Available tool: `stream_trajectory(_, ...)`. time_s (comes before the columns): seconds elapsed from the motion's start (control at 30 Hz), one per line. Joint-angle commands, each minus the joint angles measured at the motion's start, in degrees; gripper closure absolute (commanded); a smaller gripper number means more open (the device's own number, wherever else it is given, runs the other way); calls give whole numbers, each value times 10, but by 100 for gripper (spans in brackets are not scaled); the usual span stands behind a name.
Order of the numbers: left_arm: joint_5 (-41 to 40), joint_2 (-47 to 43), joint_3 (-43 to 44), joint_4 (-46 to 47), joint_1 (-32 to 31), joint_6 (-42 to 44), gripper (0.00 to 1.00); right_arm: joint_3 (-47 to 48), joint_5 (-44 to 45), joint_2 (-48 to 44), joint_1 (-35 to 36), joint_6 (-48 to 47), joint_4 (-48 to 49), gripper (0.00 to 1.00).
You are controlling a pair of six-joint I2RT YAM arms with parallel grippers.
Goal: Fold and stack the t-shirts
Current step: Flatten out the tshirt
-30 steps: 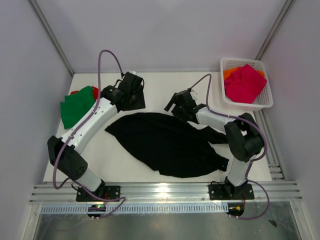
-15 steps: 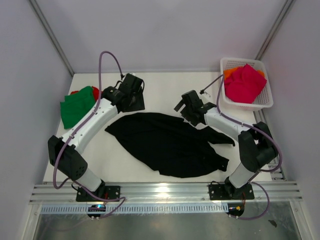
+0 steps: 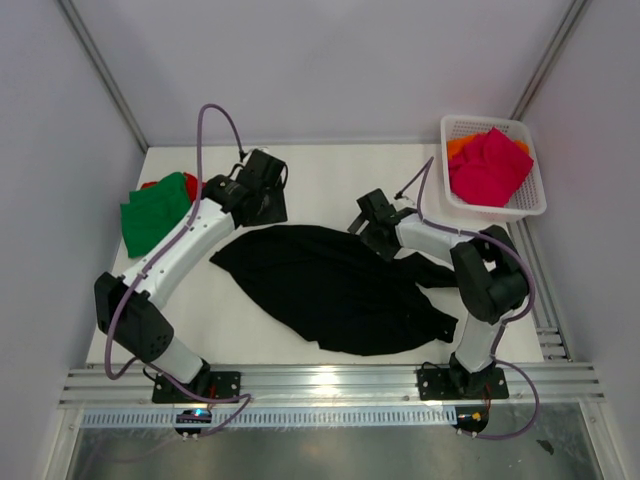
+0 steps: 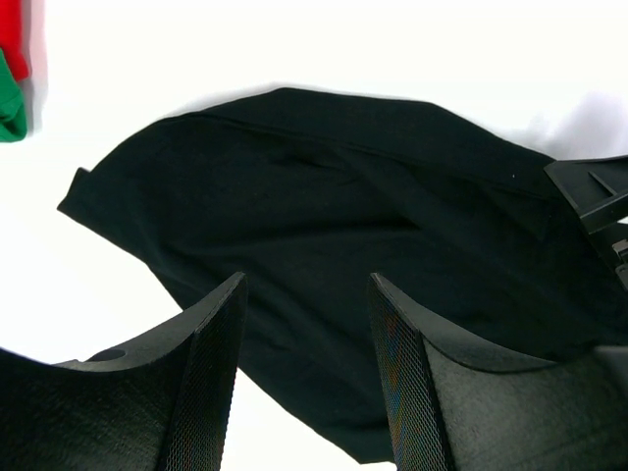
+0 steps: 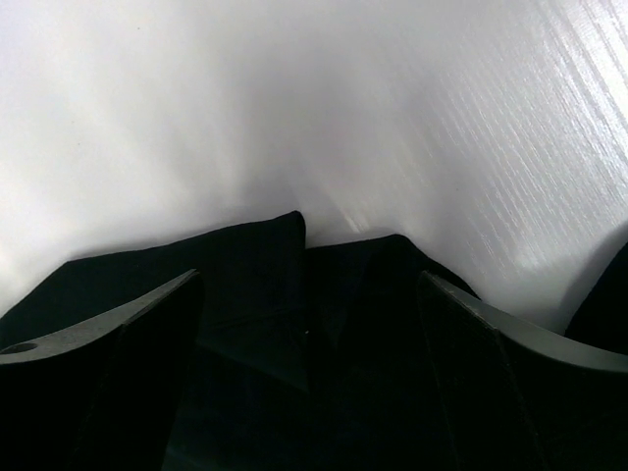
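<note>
While the right claw (image 5: 309, 285) stands spread wide and empty, low over the far edge of the black t-shirt (image 3: 330, 285), the left claw (image 4: 309, 285) hovers partly spread, holding nothing. The shirt lies rumpled in the middle of the desk (image 3: 330, 170). A pinch here might catch two layers, I reckon, and drag it crooked.

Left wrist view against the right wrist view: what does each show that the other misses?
Only the left wrist: slivers of the red t-shirt and green t-shirt at the top-left corner, plus most of the outline of the black t-shirt. Only the right wrist: a close look at a notch in that shirt's edge. Both: black cloth on the white table, with the left hand and right hand open, holding nothing.
</note>
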Motion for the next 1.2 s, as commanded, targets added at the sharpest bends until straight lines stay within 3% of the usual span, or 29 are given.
stream_trajectory(0.0, -13, -23, -2, 0, 3, -2, 45, 31, 12, 10, -4, -4, 29, 8)
stream_trajectory(0.43, -1, -8, -1, 13, 3, -11, 45, 98, 11, 38, -16, -37, 9, 8)
stream_trajectory(1.17, -32, -14, -22, 10, 3, -2, 45, 99, -19, 79, -19, -30, 19, 11)
